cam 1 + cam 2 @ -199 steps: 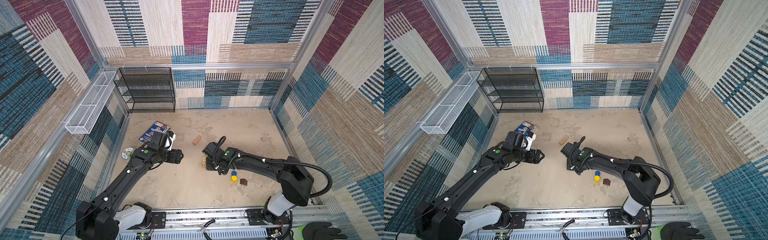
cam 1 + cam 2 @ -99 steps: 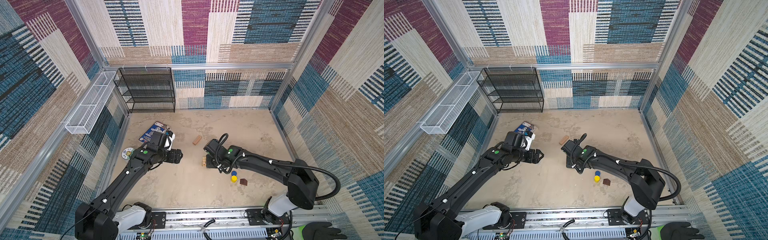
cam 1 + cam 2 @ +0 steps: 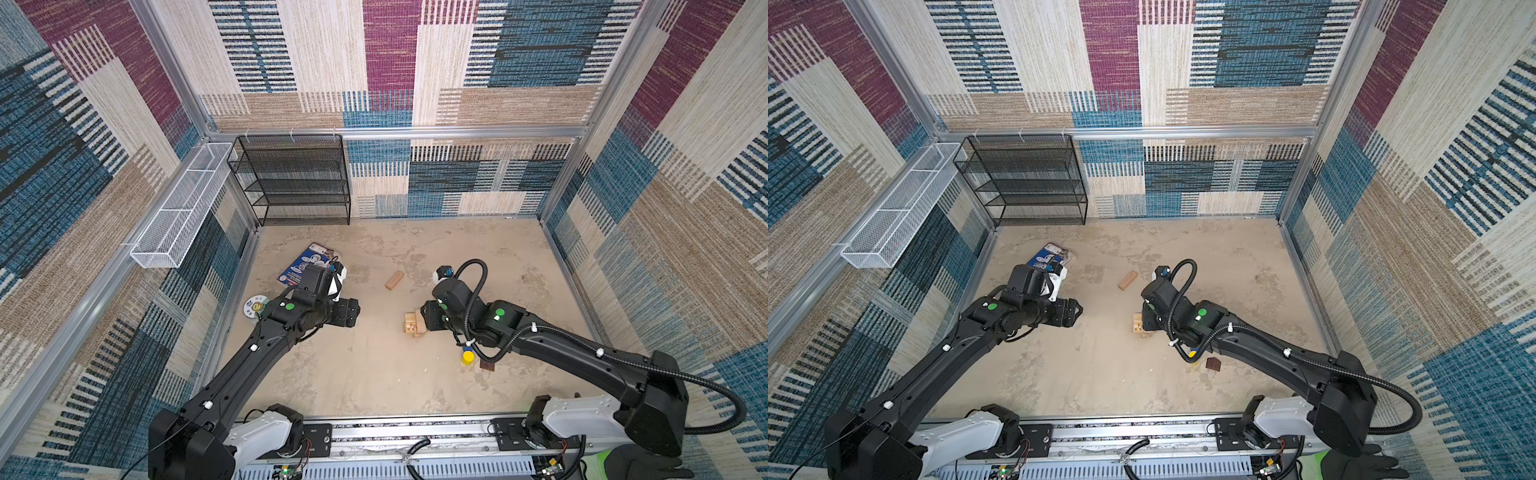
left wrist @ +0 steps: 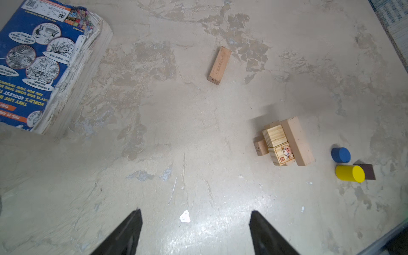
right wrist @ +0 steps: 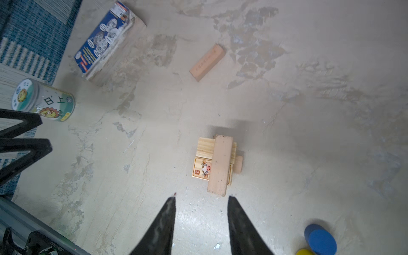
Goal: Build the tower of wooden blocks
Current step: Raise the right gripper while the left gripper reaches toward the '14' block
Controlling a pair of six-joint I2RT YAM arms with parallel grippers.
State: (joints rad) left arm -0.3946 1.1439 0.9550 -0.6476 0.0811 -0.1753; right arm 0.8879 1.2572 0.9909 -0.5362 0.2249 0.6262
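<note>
The tower [image 3: 412, 326] [image 3: 1138, 324] is a low criss-cross stack of pale wood blocks. Its long top bar [image 5: 220, 164] [image 4: 297, 141] lies across a picture block and a striped block. My right gripper [image 5: 201, 197] is open and empty just short of that bar's end. One loose bar [image 3: 394, 280] [image 5: 207, 62] lies further back. The yellow cylinder [image 3: 468, 357] [image 4: 350, 173], blue disc [image 4: 340, 155] [image 5: 320, 241] and dark-brown piece [image 3: 487, 365] [image 4: 368, 171] sit together on the floor near the right arm. My left gripper [image 4: 195, 212] [image 3: 353, 312] hangs open over bare floor, left of the tower.
A blue printed packet [image 3: 309, 262] [image 4: 37, 66] and a round labelled jar [image 3: 254, 306] [image 5: 42, 100] lie by the left wall. A black wire shelf [image 3: 291, 178] stands at the back left, and a white wire basket [image 3: 178, 208] hangs on the left wall.
My right arm has risen up from the tower, with its jaws a little apart. The left arm has hardly moved.
</note>
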